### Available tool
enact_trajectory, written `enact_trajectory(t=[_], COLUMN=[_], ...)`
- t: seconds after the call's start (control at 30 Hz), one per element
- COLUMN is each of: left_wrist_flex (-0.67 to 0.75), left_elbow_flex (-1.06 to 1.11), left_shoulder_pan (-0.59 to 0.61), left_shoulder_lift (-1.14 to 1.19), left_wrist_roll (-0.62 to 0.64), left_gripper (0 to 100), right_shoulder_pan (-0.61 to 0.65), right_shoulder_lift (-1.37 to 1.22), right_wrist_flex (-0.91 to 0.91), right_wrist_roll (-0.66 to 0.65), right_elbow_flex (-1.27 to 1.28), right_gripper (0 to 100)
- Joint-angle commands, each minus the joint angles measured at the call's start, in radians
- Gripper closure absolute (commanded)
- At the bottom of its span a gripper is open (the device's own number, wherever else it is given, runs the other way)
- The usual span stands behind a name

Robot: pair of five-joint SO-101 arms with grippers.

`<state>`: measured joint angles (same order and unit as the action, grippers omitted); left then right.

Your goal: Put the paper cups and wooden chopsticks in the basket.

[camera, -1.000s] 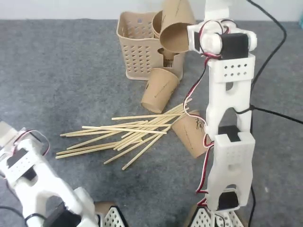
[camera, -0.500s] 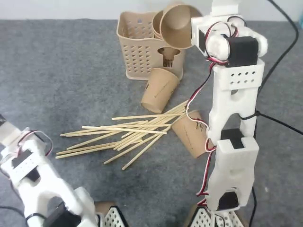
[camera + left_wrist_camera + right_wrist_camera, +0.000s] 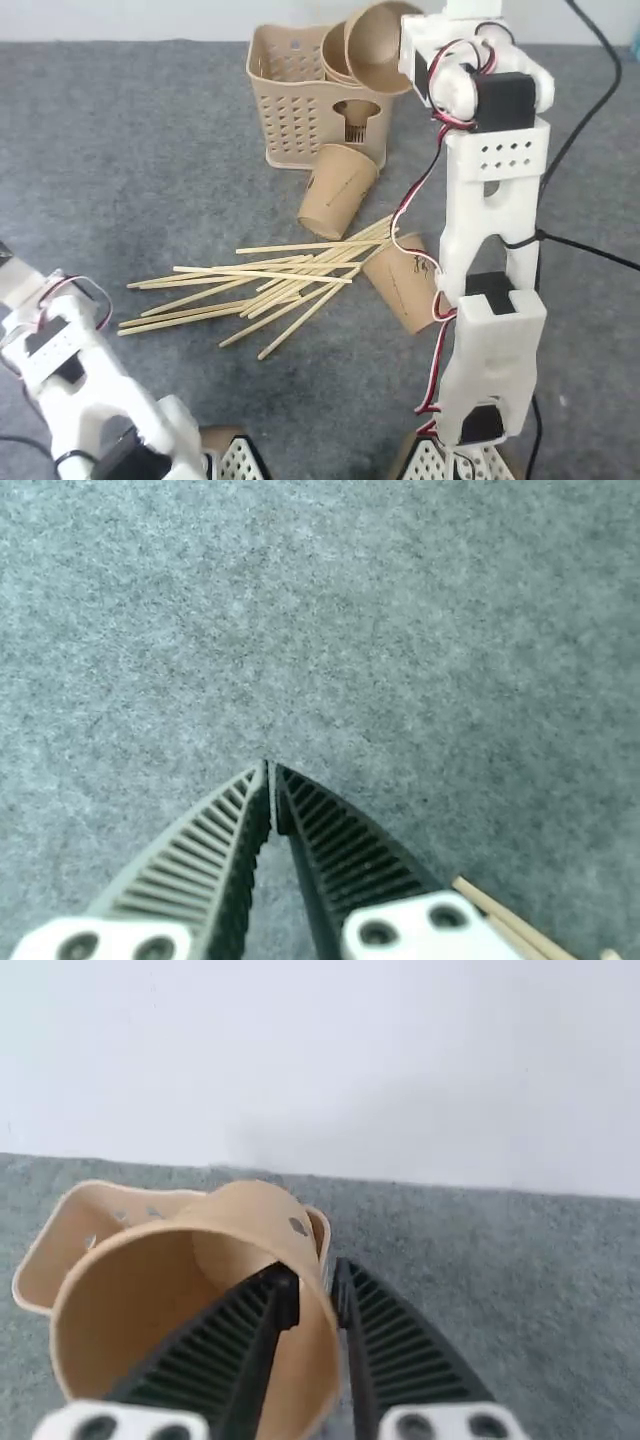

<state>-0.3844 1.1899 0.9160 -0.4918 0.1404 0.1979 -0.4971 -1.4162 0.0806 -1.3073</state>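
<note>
The job looks partly done. The basket (image 3: 290,110), a beige plastic box with perforated walls, stands upright at the far side of the worktop (image 3: 140,150). A nested cup (image 3: 336,55) already sits in it; there may be more than one stacked, as the rims lie too close together to count.

The right tool (image 3: 315,1282) is clamped on the rim of the held cup (image 3: 385,40), one ribbed finger inside the wall and one outside. The cup hangs tilted over the basket's far corner, right against the nested cup, and is not yet released.

Most of the work is left. One fallen cup (image 3: 338,190) lies on its side against the basket's front, and a second fallen cup (image 3: 398,282) lies beside the right arm. The chopsticks (image 3: 265,280) sprawl in a loose fan across the middle, none of them in the basket. The left tool (image 3: 272,780) is closed, tips together, gripping nothing, low over bare worktop with chopstick ends just beside it.

The cups are brown paper, smooth and tapered with rolled rims, and probably easy to crush. The chopsticks are thin, pale, straight wood. The worktop's grey cover looks fibrous, like felt.
</note>
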Motion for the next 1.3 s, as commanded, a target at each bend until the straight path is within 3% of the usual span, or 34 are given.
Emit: enact_trajectory(t=[0.0,0.27,0.43,0.6,0.8,1.0,1.17,1.27], left_wrist_flex=[0.026,0.026,0.026,0.026,0.026,0.026,0.017,-0.112], left_elbow_flex=[-0.004,-0.004,-0.004,-0.004,-0.004,-0.004,-0.005,-0.053], left_shoulder_pan=[-0.003,-0.003,-0.003,-0.003,-0.003,-0.005,-0.018,-0.109], left_shoulder_lift=[-0.012,-0.012,-0.012,-0.012,-0.012,-0.012,-0.012,-0.014], left_wrist_roll=[0.005,0.005,0.005,0.003,0.003,0.003,-0.018,-0.107], left_gripper=[99,99,99,99,99,99,99,99], right_shoulder_pan=[0.012,0.035,0.035,0.053,0.048,0.056,0.058,0.05], right_shoulder_lift=[0.013,0.002,0.002,0.004,0.016,0.064,0.12,0.156], right_wrist_flex=[0.091,0.148,0.173,0.174,0.159,0.058,-0.171,-0.335], right_wrist_roll=[0.012,0.012,0.063,0.071,0.071,0.064,0.063,0.063], right_elbow_flex=[-0.002,0.092,0.115,0.11,0.081,-0.084,-0.186,-0.222], right_gripper=[96.8,89.1,99.3,98.6,86.1,73.3,75.7,80.4])
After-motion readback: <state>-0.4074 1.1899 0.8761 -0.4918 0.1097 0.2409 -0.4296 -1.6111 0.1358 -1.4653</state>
